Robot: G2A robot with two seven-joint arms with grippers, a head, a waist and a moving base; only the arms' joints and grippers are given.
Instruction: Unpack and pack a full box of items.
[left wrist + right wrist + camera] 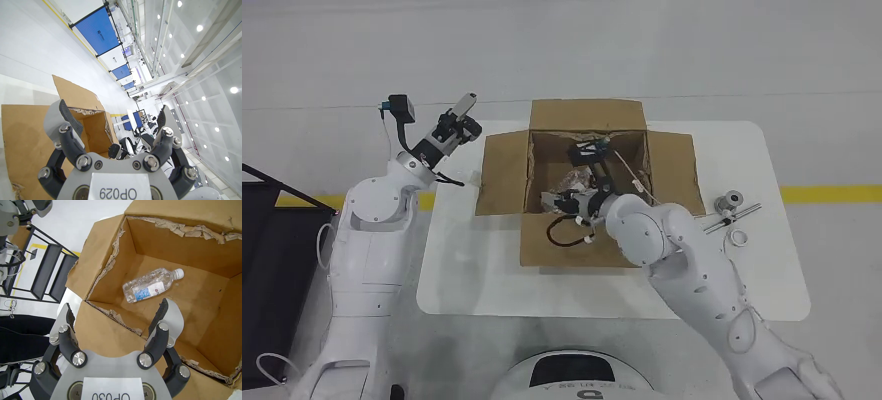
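1. cardboard box (504,175): stands open at the middle of the far edge of the counter (472,270), four flaps folded outward, inner rims torn.

2. plastic water bottle (151,285): lies on its side on the box floor, white cap on, label facing up. it is well apart from both grippers and touches neither.

3. right gripper (116,304): held above the box where a flap meets the opening. jaws are apart and hold nothing.

4. left gripper (113,105): raised off the far left corner of the counter, just beside the box's left flap and clear of it. jaws are apart and hold nothing.

5. right edge of the counter: a small metal spool (727,200), a thin metal rod (732,218) and a metal ring (738,237) lie close together, outside the box.

6. floor, left of the counter: a black rack (47,272).
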